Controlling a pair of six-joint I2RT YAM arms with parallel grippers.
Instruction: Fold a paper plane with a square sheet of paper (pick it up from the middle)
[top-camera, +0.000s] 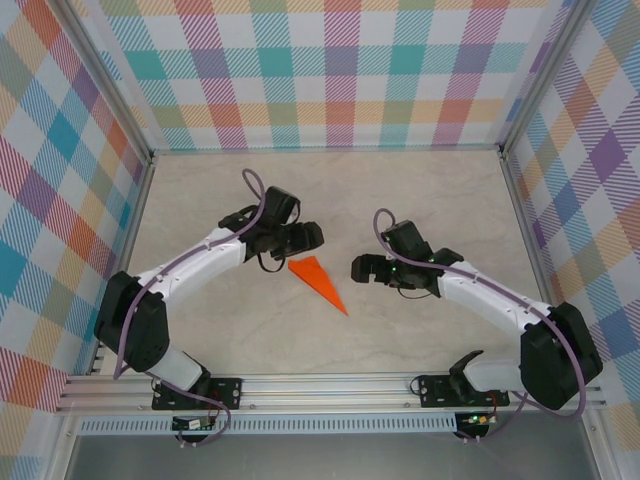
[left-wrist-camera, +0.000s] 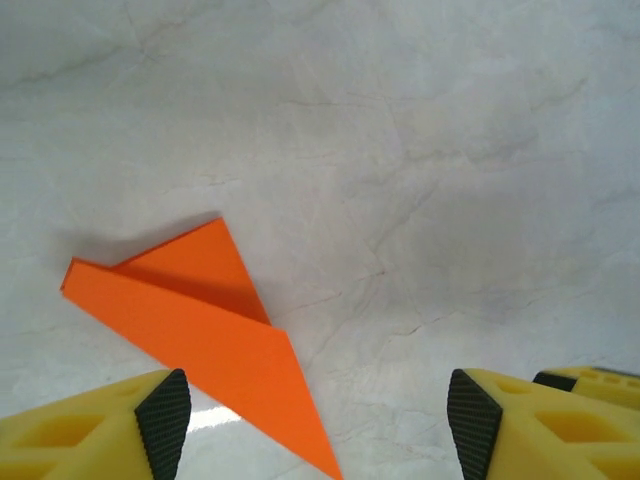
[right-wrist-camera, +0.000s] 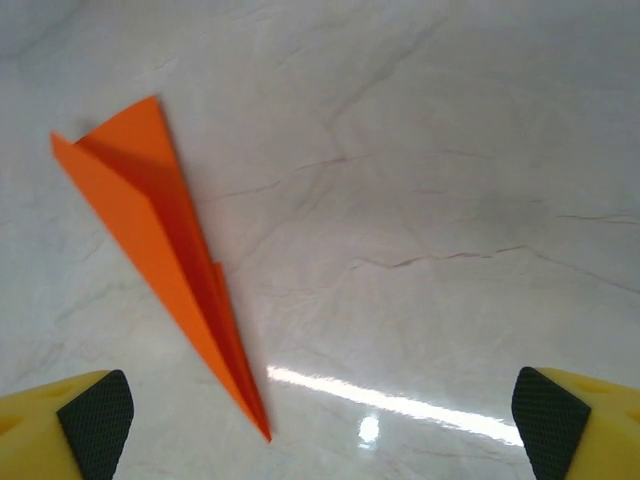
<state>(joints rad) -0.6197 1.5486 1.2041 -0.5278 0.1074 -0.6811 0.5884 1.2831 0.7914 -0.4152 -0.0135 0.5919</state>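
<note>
Logging paper plane (top-camera: 318, 283) flat on the pale marble-look table (top-camera: 430, 190), between the two arms, mid-table, pointed tip toward the near edge and to the right, wide end toward the far left. Bright orange, narrow dart shape, folded layers and a long crease visible from the wrist views. Marking left gripper (top-camera: 305, 237) as spread wide, holding nothing; sits just beyond the plane's wide end in the top view, near it but with a sliver of table between. Same from the left wrist view: left gripper (left-wrist-camera: 318, 420) with black pads (left-wrist-camera: 165, 420) far apart on yellow fingers, plane (left-wrist-camera: 215, 330) lying on the table ahead of them, its tip running to the bottom edge between the fingers, closer to the pad at picture-left. Cannot tell whether that pad brushes the paper; no pinch on it. Marking right gripper (top-camera: 360, 268) as wide apart too, holding nothing, just right of the plane in the top view, clear table between. From the right wrist view: right gripper (right-wrist-camera: 323, 420) with pads (right-wrist-camera: 97, 420) at the far corners, plane (right-wrist-camera: 165, 250) off to picture-left, tip ending between the fingers, not touching either pad. Plaid walls (top-camera: 340, 70) around the table.
</note>
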